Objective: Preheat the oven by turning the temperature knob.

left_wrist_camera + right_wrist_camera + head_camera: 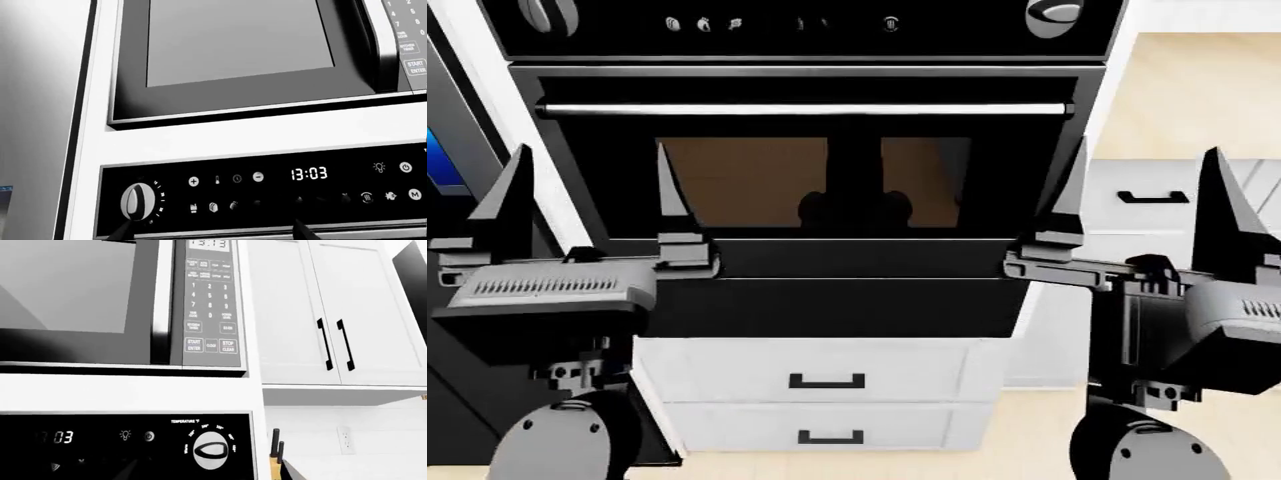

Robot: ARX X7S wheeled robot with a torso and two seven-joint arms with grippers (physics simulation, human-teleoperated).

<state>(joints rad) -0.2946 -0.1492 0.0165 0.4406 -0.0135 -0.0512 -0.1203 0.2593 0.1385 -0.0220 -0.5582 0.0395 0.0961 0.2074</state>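
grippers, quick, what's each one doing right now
Left pincer: open, holding nothing, raised in front of the oven.
Right pincer: open, holding nothing, not touching the temperature knob.

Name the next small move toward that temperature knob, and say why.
Probably raise the right gripper toward the right-hand knob. The right wrist view shows "TEMPERATURE °F" printed above that dial, so it looks like the one to turn. In the head view both grippers hang open in front of the oven door, below the panel, touching nothing.
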